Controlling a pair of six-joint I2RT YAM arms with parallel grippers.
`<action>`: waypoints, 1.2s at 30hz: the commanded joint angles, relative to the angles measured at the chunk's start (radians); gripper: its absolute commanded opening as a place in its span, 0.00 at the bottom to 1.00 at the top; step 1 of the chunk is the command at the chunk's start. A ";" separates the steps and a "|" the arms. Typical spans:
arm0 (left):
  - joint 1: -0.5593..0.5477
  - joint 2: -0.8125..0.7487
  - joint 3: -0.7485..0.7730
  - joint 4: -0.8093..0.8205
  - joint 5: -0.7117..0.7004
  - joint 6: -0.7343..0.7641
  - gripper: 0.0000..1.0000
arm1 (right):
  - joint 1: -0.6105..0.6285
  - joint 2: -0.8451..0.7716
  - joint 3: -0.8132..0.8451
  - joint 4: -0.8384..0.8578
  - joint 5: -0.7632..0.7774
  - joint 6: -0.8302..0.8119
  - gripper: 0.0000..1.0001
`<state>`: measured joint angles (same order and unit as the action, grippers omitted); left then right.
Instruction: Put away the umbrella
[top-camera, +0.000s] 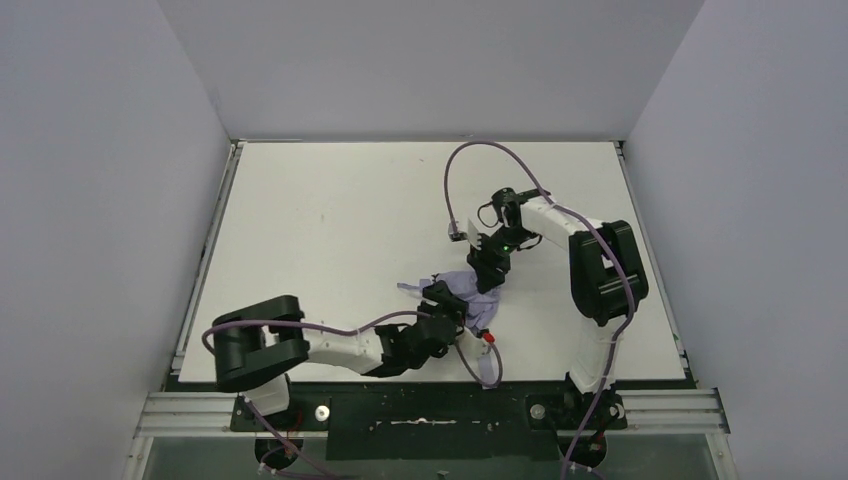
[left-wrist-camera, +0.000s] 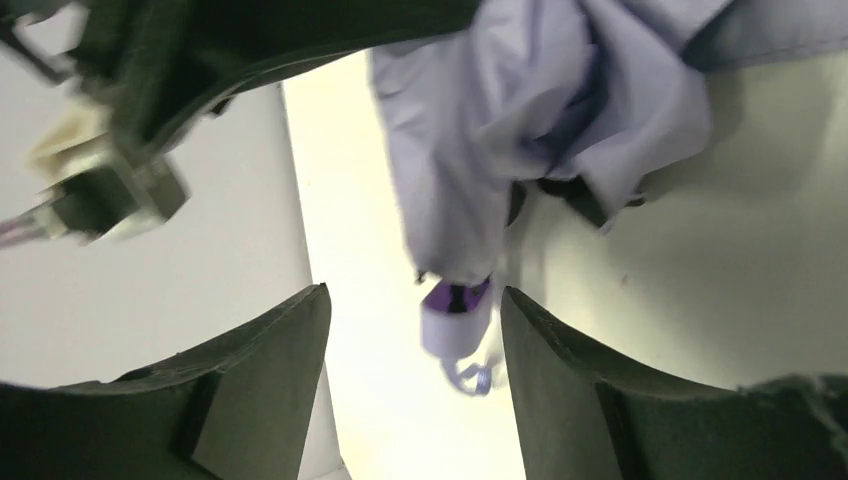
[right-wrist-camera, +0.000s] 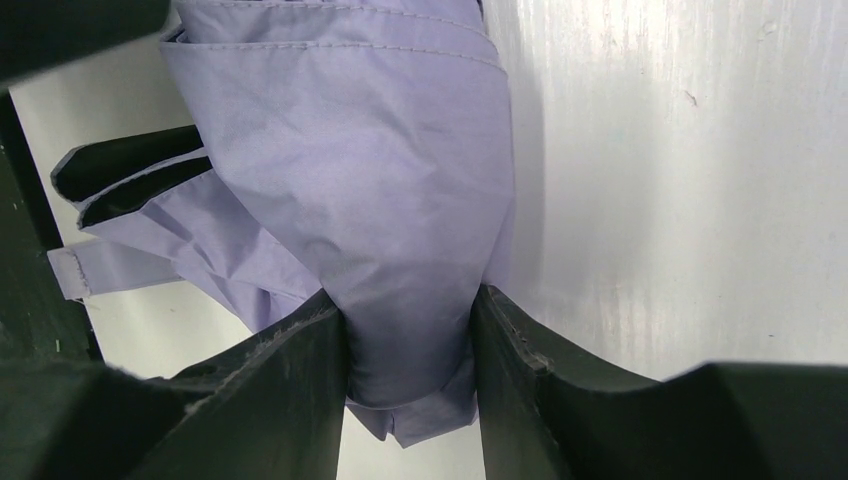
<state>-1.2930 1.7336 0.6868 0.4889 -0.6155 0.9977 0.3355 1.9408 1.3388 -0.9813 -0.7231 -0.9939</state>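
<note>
The umbrella lies as a crumpled lavender bundle on the white table, toward 5 o'clock from the table's middle in the top view, between your two arms. Your right gripper meets the bundle from its 1 o'clock side. In the right wrist view its two fingers are pinching a thick fold of the fabric, and cloth fills the whole gap between them. Your left gripper sits at the bundle's 8 o'clock edge. In the left wrist view its jaws stand spread with nothing pressed between them. There the fabric hangs beyond them at 12 o'clock, and you see the small handle with its loop through the gap, not gripped
</note>
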 joint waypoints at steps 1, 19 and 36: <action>-0.019 -0.217 -0.029 -0.129 -0.046 -0.141 0.61 | 0.009 0.000 -0.062 0.229 0.160 0.067 0.10; 0.447 -0.984 -0.039 -0.672 0.470 -0.734 0.60 | 0.201 -0.273 -0.476 0.770 0.411 0.092 0.10; 0.747 -0.535 0.130 -0.521 1.072 -0.888 0.65 | 0.388 -0.427 -0.899 1.322 0.640 -0.033 0.09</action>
<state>-0.6022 1.1149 0.6952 -0.1219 0.2417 0.1551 0.6956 1.4803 0.5102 0.3046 -0.1616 -0.9714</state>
